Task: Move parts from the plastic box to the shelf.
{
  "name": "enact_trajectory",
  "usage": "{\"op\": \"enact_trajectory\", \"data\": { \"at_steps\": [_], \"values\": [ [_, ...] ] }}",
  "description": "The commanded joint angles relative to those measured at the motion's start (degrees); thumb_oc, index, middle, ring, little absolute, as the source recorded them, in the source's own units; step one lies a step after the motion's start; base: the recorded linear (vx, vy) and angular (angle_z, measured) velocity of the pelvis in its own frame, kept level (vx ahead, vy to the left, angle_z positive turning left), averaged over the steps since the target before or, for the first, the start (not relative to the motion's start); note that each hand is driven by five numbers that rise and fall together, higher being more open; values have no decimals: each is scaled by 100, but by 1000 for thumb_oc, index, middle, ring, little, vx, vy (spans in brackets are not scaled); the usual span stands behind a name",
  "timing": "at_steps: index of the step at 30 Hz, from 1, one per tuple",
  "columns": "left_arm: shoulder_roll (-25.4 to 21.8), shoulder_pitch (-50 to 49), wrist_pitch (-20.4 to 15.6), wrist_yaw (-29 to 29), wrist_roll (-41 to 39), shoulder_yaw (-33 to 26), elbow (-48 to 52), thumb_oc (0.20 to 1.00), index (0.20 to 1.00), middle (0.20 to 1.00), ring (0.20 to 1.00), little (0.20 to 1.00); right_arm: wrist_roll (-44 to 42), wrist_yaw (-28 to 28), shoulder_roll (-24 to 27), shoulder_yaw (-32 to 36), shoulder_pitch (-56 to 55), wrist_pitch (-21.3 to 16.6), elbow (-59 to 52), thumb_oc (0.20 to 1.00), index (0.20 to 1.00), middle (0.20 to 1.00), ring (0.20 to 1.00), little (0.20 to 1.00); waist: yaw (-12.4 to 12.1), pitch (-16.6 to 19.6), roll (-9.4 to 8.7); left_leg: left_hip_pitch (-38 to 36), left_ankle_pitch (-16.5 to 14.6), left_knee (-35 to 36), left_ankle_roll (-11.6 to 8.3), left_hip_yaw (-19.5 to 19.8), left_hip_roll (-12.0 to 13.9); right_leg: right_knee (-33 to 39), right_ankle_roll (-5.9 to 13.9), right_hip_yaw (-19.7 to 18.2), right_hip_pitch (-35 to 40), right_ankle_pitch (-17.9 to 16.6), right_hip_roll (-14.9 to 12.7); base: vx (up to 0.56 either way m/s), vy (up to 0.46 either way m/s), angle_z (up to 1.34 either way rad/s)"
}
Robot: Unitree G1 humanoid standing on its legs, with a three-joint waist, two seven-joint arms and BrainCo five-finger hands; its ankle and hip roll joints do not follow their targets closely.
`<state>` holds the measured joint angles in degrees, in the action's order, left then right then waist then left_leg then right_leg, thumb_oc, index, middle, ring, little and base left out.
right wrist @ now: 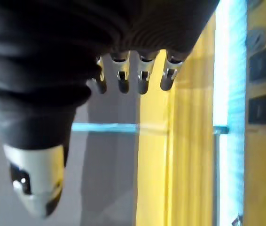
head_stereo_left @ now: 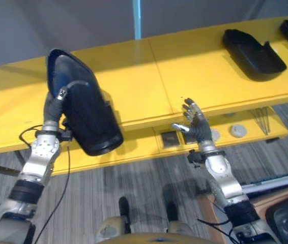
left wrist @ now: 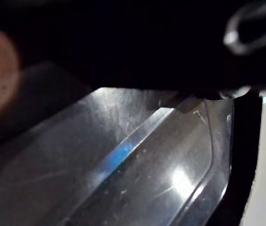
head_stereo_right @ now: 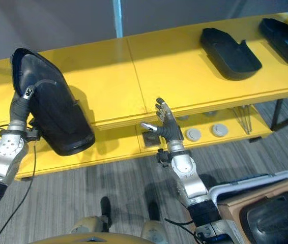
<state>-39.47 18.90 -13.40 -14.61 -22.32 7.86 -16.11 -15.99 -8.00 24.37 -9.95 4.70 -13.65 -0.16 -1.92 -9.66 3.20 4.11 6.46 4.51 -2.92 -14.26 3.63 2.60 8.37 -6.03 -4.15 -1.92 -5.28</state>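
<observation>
While clamped in the left hand (head_stereo_right: 23, 104), with fingers curled over its edge, a large glossy black part (head_stereo_right: 52, 104) stands tilted above the front of the yellow shelf (head_stereo_right: 134, 76), toward its left end, its lower rim hanging past the shelf's front edge. Seen up close from the left wrist as a shiny dark surface (left wrist: 137, 174) with a blue reflection streak. Further right on the same shelf top, 2 more black parts: 1 lying flat (head_stereo_right: 229, 52), another (head_stereo_right: 286, 38) at the far right end, cut off by the frame edge. Held up just in front of the shelf's front edge near its middle, the right hand (head_stereo_right: 165, 124), fingers straight and spread, holding nothing. On the lower level, 2 round grey discs (head_stereo_right: 205, 132) and 2 small dark squares (head_stereo_right: 150, 140). No legible writing or labels anywhere.
</observation>
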Motion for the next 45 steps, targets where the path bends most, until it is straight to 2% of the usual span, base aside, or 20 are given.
{"op": "enact_trajectory", "data": {
  "at_steps": [1,3,4,6,7,9,10,13,15,22,30,31,32,33,45],
  "values": [
    [-333,968,-177,46,-141,-225,-543,200,200,200,200,200,71,219,188,225,-82,-294,-599,1000,1000,1000,1000,1000,104,180,-75,-265,-861,-158,-418,-202,132,-361,338,-84,-64,773,383,-31,24,-15],
    [-542,1339,-178,119,-387,-140,-987,200,200,200,200,200,113,354,276,205,-316,-298,-652,1000,1000,1000,1000,1000,207,127,-79,-193,-783,-93,-436,-262,171,-348,358,-93,-236,718,406,-53,11,-16],
    [-722,1743,-81,286,-658,-5,-1579,200,200,200,200,200,153,513,353,101,-480,-273,-651,1000,1000,1000,1000,1000,328,65,-80,-110,-706,-26,-448,-345,212,-334,387,-104,-421,652,436,-55,8,-21],
    [-728,1775,-91,297,-669,16,-1607,200,200,200,200,200,153,514,346,109,-478,-273,-651,1000,1000,1000,1000,1000,321,71,-85,-99,-703,-24,-448,-344,212,-337,387,-104,-434,652,437,-24,4,-13],
    [-950,2276,0,422,-814,219,-2258,200,200,200,200,200,99,661,373,-62,-560,-254,-598,1000,1000,1000,1000,1000,422,5,-80,7,-633,6,-462,-415,243,-326,412,-90,-594,581,468,-6,2,-12],
    [-1183,2691,72,525,-793,387,-2785,200,200,200,200,200,96,795,419,-202,-623,-263,-593,1000,1000,1000,1000,1000,470,-45,-82,106,-581,25,-479,-451,271,-317,433,-67,-728,524,495,3,-4,-15],
    [-1453,3069,93,551,-680,519,-3147,200,200,200,200,200,124,905,491,-348,-611,-285,-522,1000,1000,1000,1000,1000,489,-123,-94,218,-532,31,-495,-458,299,-308,453,-63,-864,467,522,10,-7,-19],
    [-1563,3301,124,572,-627,631,-3395,200,200,200,200,200,99,953,495,-429,-572,-290,-461,1000,1000,1000,1000,1000,486,-143,-112,287,-498,29,-499,-451,318,-302,457,-58,-931,445,528,19,-16,-16],
    [-1944,3818,172,568,-309,903,-3839,200,200,200,200,200,138,1017,590,-555,-465,-315,-405,1000,1000,1000,1000,1000,474,-204,-130,402,-441,41,-521,-457,356,-257,471,-34,-1051,386,548,61,-25,-1],
    [-2672,4598,284,382,345,1320,-4365,200,200,200,200,200,87,977,680,-413,-388,-397,-353,1000,1000,1000,1000,1000,425,-347,-150,558,-375,49,-557,-511,393,-232,501,20,-1240,313,557,58,-10,-1],
    [-3088,5002,510,208,1188,1775,-4870,200,200,200,200,200,-26,1080,663,-313,-555,-406,-307,1000,1000,1000,1000,1000,395,-419,-155,610,-369,49,-582,-570,427,-238,493,4,-1314,304,601,43,-2,1],
    [-3104,5002,540,198,1264,1794,-4911,322,322,322,322,322,-36,1094,675,-310,-575,-422,-329,1000,1000,1000,1000,1000,399,-420,-153,614,-370,49,-587,-589,439,-244,491,11,-1336,300,608,0,0,0],
    [-3105,5015,550,187,1296,1798,-4949,815,815,815,815,815,-47,1107,671,-313,-588,-435,-329,1000,1000,1000,1000,1000,405,-426,-149,623,-363,49,-592,-603,439,-246,493,25,-1350,296,613,0,0,0],
    [-3089,5003,563,188,1323,1793,-4986,1000,1000,1000,1000,1000,-38,1109,667,-319,-597,-440,-332,1000,1000,1000,1000,1000,406,-430,-147,629,-361,49,-593,-612,440,-253,496,34,-1365,291,615,0,0,0],
    [-2663,4582,525,74,1098,1307,-4985,1000,1000,1000,1000,1000,169,858,635,-245,-626,-481,-238,1000,1000,1000,1000,1000,444,-485,-106,547,-413,14,-600,-677,504,-311,481,32,-1321,355,660,5,4,-3]
  ]
}}
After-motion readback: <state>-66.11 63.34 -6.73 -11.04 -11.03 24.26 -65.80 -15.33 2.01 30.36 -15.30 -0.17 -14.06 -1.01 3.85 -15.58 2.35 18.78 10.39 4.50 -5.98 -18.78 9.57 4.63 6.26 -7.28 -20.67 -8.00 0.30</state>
